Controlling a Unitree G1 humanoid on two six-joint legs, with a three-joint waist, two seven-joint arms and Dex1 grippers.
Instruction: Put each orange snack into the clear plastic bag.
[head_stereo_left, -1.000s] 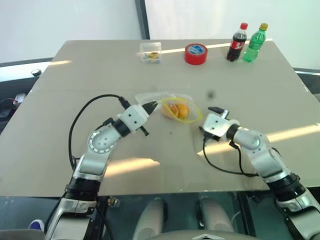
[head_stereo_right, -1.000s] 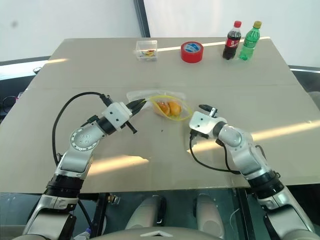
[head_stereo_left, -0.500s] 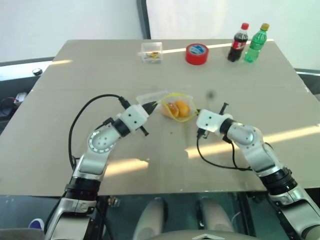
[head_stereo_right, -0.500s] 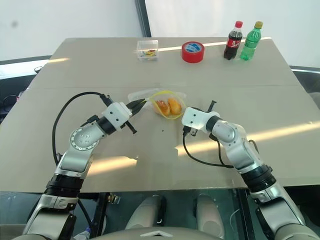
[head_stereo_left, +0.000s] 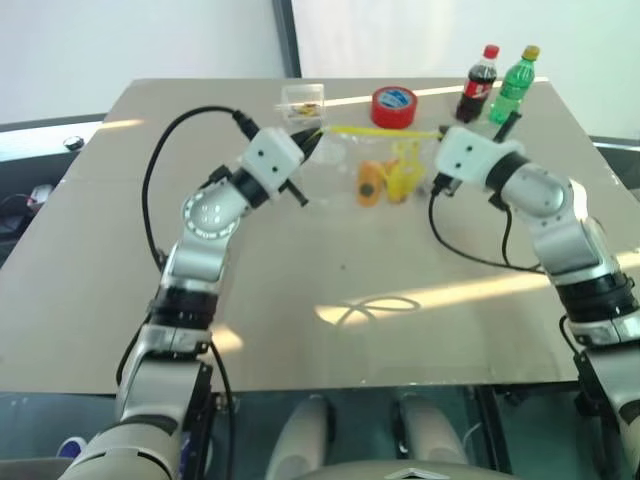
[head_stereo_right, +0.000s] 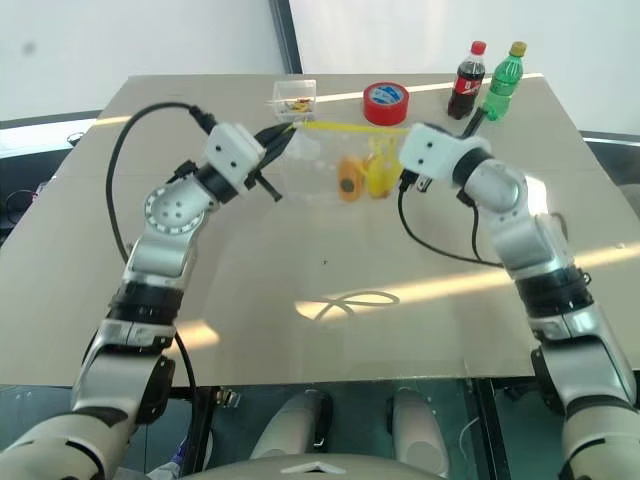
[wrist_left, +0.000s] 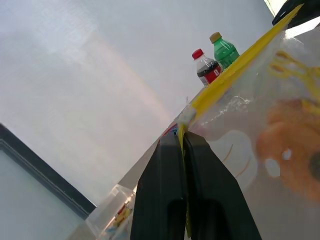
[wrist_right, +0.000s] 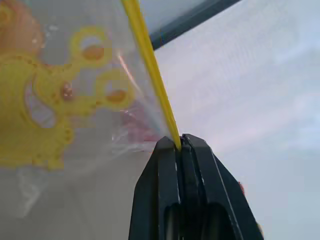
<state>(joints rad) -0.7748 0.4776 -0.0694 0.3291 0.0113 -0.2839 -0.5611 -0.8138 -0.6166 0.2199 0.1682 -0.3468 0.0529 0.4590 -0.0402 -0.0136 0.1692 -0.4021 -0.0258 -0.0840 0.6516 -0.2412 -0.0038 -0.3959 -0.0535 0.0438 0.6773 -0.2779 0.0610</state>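
1. Orange shows through clear plastic in the left eye view: the clear plastic bag (head_stereo_left: 375, 165) hangs above the tabletop (head_stereo_left: 330, 300), stretched by its yellow strip between the left gripper (head_stereo_left: 312, 139) and the right gripper (head_stereo_left: 440, 135). An orange snack (head_stereo_left: 369, 182) sits low inside it, beside yellow print on the plastic. I cannot tell from here whether both snacks are in.

2. The right eye view gives the same picture. No orange snack lies loose on the tabletop, so loading looks finished or nearly so. The small clear box (head_stereo_right: 294, 97), red tape roll (head_stereo_right: 386, 103), cola bottle (head_stereo_right: 468, 67) and green bottle (head_stereo_right: 503, 66) stand well apart at the far edge.

3. In the left wrist view, that arm's fingers (wrist_left: 167, 165) are pinched closed on the strip's corner, with an orange shape blurred behind the plastic.

4. In the right wrist view, the other fingers (wrist_right: 165, 170) are clamped closed on the opposite end of the strip. What seems left is confirming both snacks are inside, perhaps sealing the strip.
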